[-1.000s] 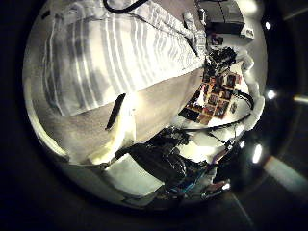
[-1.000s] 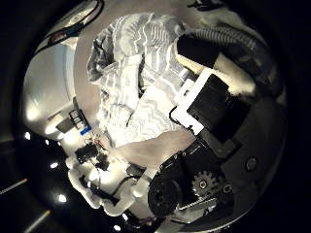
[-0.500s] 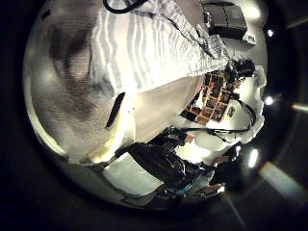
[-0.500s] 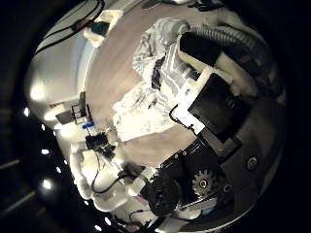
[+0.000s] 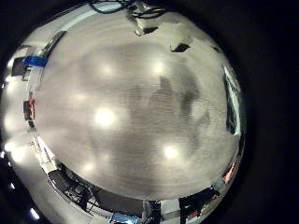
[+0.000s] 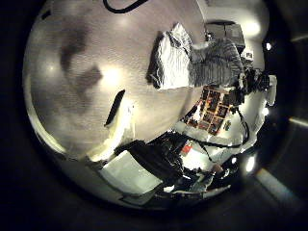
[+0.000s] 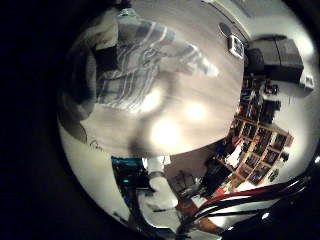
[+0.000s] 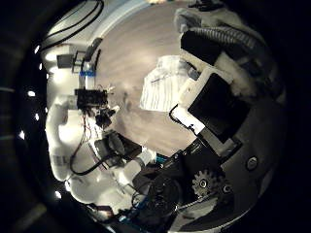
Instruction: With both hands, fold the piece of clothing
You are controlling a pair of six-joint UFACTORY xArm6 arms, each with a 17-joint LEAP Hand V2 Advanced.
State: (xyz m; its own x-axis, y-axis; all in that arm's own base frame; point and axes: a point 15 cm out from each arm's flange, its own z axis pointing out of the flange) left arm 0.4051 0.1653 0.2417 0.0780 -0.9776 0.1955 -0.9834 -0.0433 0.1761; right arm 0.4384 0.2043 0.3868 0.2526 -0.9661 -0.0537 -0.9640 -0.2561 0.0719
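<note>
The striped garment (image 6: 188,63) hangs from my right hand, its lower part on the wooden table (image 6: 87,58), well away from my left hand (image 6: 116,108). That hand's fingers are straight, hold nothing and hang over bare table (image 5: 131,103). My right hand (image 8: 219,87) is close over the garment (image 8: 165,83). Its fingers (image 8: 209,53) are curled at the cloth's edge. In the right little finger side view the garment (image 7: 140,65) fills the near part, with a dark finger (image 7: 105,52) lying on it and a sleeve trailing out across the table (image 7: 170,125).
The left arm (image 8: 68,126) shows across the table from the right palm. Shelves with small items (image 7: 262,125) and a dark box (image 7: 272,58) stand beyond the table's edge. A small dark thing (image 5: 179,44) lies at the far rim of the table.
The left palm has moved away from the garment, which filled its view before and is now small and distant. The garment, spread out on the table earlier, now hangs from the right hand.
</note>
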